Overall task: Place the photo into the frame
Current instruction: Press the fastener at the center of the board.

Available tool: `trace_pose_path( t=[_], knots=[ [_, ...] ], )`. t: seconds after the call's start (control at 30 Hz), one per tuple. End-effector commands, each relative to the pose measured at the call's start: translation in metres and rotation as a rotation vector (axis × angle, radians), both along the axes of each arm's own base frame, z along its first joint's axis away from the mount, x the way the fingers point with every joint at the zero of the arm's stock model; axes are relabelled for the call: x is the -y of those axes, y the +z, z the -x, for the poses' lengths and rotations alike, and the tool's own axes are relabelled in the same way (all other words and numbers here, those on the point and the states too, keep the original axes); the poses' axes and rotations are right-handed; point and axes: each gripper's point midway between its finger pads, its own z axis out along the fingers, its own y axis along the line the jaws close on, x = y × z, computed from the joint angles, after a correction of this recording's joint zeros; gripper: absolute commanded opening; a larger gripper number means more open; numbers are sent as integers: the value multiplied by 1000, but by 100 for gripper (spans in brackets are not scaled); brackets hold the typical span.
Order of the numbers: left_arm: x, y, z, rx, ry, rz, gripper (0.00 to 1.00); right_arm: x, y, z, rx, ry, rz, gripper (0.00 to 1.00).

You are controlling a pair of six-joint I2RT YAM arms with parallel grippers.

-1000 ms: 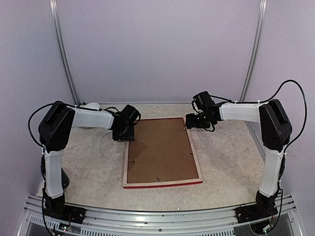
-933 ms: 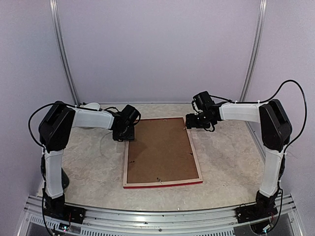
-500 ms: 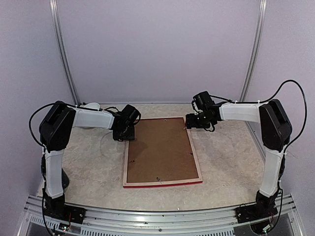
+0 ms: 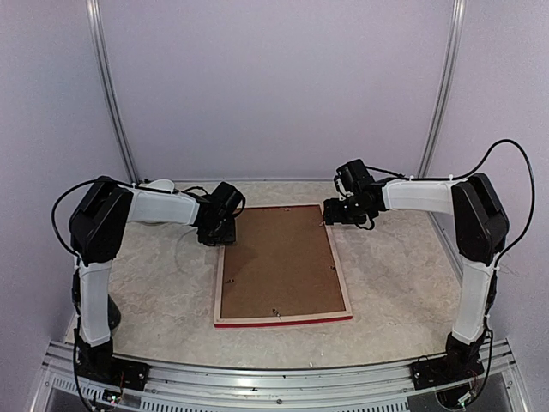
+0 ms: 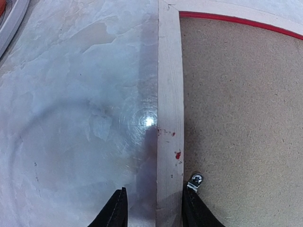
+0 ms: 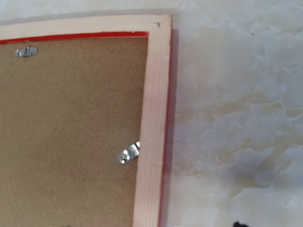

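On the counter [image 4: 154, 283], the face-down frame [image 5: 169, 94] is straddled by the part-open left hand [image 5: 154, 209]; closing seems called for. The width of the right hand [image 4: 330, 215] cannot be told.

Pale, marble-patterned tabletop [image 4: 163, 283] with a large rectangular picture frame [image 4: 283, 318] lying flat on it, face down, unpainted wood back upward and a red edge showing along the near side. A plain brown backing board [image 4: 281, 262] fills its opening, small metal clips [image 6: 129, 153] at the rim.
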Motion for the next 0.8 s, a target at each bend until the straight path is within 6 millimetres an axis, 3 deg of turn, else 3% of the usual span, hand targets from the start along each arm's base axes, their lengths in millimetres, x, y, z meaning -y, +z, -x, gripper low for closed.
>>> trace_pose_path(
  t=[0.0,0.2,0.33,0.6,0.77],
  knots=[
    [-16,-29,7,-66,24,-55,36,-3,15,-2,32,12,-12,73],
    [-17,-26,6,-50,32,-49,31,-4,14,-1,30,11,-14,73],
    [-15,-14,5,-15,32,-28,34,-4,14,-2,30,11,-20,73],
    [-7,28,-3,90,23,43,39,-5,13,-1,27,12,-24,73],
    [-1,33,-6,96,4,56,40,-5,14,-1,29,11,-26,73]
  ],
)
